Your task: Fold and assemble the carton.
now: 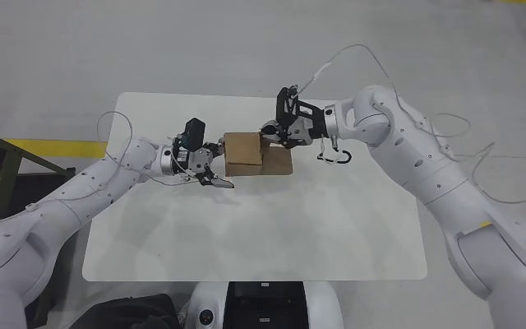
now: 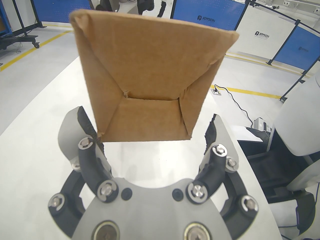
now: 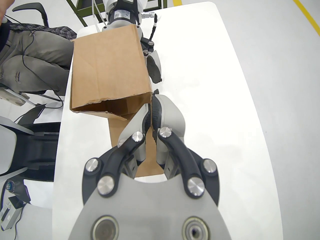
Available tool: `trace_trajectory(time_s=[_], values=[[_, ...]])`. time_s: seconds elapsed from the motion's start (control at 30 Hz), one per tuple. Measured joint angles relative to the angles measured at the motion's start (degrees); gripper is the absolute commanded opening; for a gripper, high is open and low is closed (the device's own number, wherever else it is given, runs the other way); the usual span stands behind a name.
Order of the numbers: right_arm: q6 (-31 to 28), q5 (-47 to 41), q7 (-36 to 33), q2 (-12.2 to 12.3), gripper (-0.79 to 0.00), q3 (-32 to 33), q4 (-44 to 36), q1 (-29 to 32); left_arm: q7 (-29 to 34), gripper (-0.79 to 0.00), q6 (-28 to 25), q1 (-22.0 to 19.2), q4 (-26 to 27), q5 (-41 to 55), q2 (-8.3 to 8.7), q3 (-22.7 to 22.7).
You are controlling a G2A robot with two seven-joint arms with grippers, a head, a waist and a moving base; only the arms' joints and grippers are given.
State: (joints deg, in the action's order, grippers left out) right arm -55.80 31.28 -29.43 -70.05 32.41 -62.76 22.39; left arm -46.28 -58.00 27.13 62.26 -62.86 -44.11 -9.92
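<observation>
A brown carton (image 1: 243, 151) is held on its side above the middle of the white table, with one flap (image 1: 279, 163) clear of the tabletop. My right gripper (image 3: 151, 116) is shut on the edge of the carton's (image 3: 107, 66) side wall at its open end; in the top view this gripper (image 1: 272, 135) is at the carton's right side. My left gripper (image 2: 147, 136) stands open at the other, closed end, its pads on either side of the carton's (image 2: 155, 76) lower edge and apart from it. In the top view the left gripper (image 1: 219, 167) sits at the carton's left side.
The white table (image 1: 246, 238) has wide bare room in front of the carton. A black hook on a cable (image 1: 335, 156) hangs beside my right arm. The table's edge (image 3: 240, 58) runs close along the right side of the right wrist view.
</observation>
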Motion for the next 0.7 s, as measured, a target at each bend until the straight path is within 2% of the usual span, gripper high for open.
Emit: trace_trajectory(time_s=[0.1, 0.23, 0.53, 0.7], values=[[0.2, -0.9, -0.9, -0.2, -0.785, 0.0, 0.2, -0.1, 0.0, -0.095, 0.0, 0.1, -0.2, -0.2, -0.13, -0.2], [0.3, -1.8, -2.1, -0.4, -0.785, -0.1, 0.4, -0.2, 0.0, -0.129, 0.0, 0.3, -0.5, -0.3, -0.29, -0.5], [0.3, -2.7, -3.4, -1.2, -0.785, -0.6, 1.1, -0.5, 0.0, -0.271, 0.0, 0.7, -0.8, 0.2, -0.48, -0.8], [0.3, -2.8, -3.6, -1.6, -0.785, -0.6, 1.6, -0.7, 0.0, -0.299, 0.0, 0.8, -0.9, 0.3, -0.51, -0.8]])
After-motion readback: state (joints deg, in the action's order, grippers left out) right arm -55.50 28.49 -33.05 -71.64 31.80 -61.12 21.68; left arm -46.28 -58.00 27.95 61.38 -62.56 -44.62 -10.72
